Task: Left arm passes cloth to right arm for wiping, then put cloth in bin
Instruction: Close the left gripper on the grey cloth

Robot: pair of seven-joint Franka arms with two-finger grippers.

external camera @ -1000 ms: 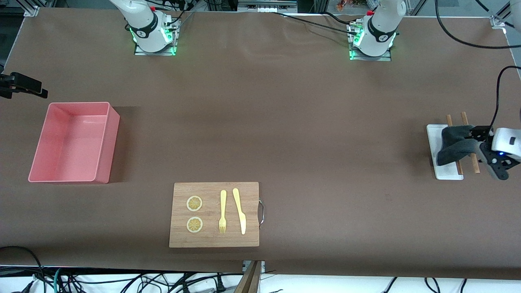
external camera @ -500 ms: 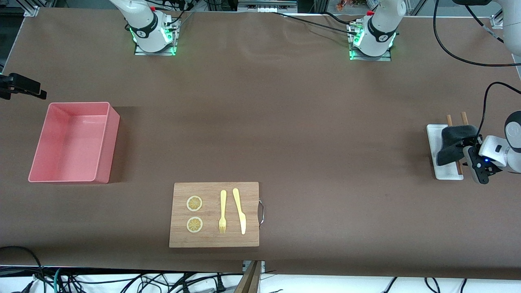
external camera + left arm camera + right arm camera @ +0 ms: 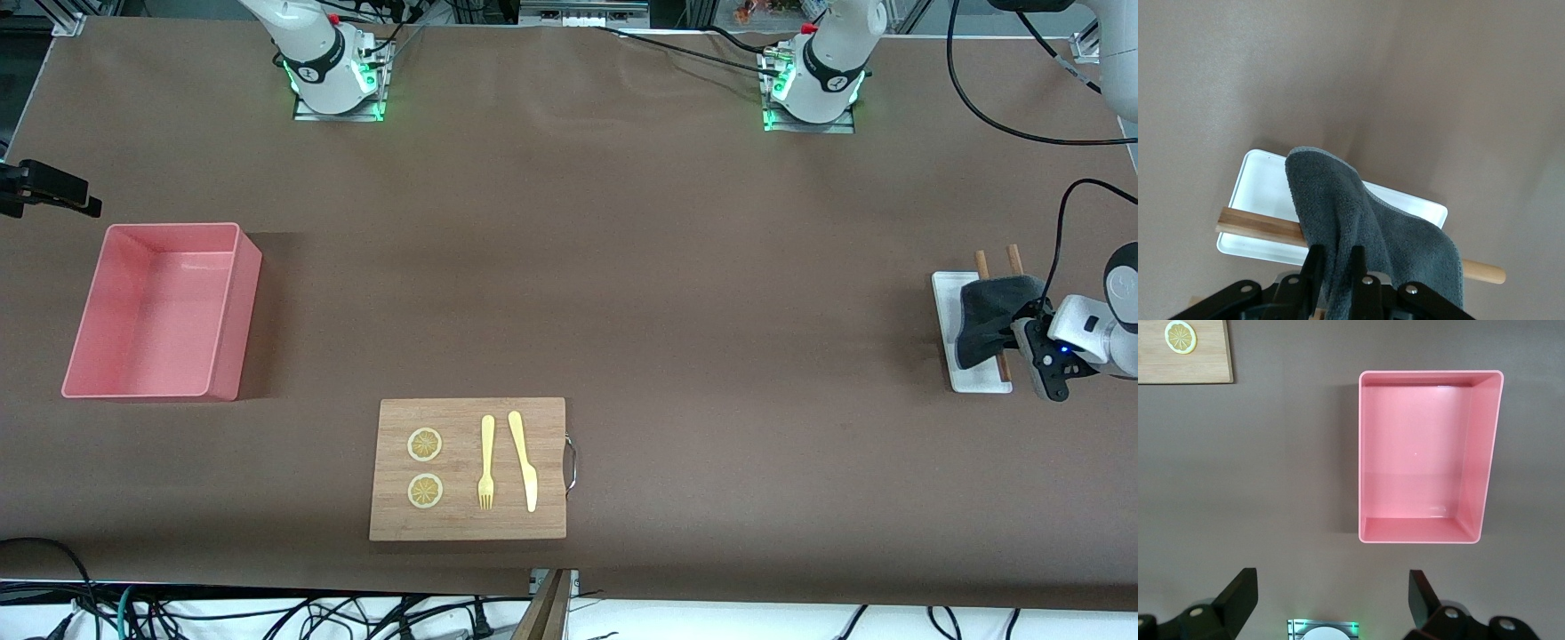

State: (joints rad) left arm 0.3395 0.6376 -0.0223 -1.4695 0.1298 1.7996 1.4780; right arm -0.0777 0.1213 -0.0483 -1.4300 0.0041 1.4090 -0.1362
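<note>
Your cloth (image 3: 1365, 227), grey face out, drapes over a wooden rod (image 3: 1258, 227) across the white tray (image 3: 949, 356) at the left arm's end, its length running along the tray. The left gripper (image 3: 1336, 267) is closing on its edge. The pink bin (image 3: 1425, 457) holds nothing; the right gripper (image 3: 1331, 600) hangs spread above brown table (image 3: 622, 267).

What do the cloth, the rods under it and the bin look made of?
Cloth: grey, napped, likely microfibre or terry; it drapes softly and looks fuzzy.
Rods: apparently unfinished wood; tan, matte, faint grain.
Bin: probably moulded plastic; even pink, smooth walls with a slight sheen.
</note>
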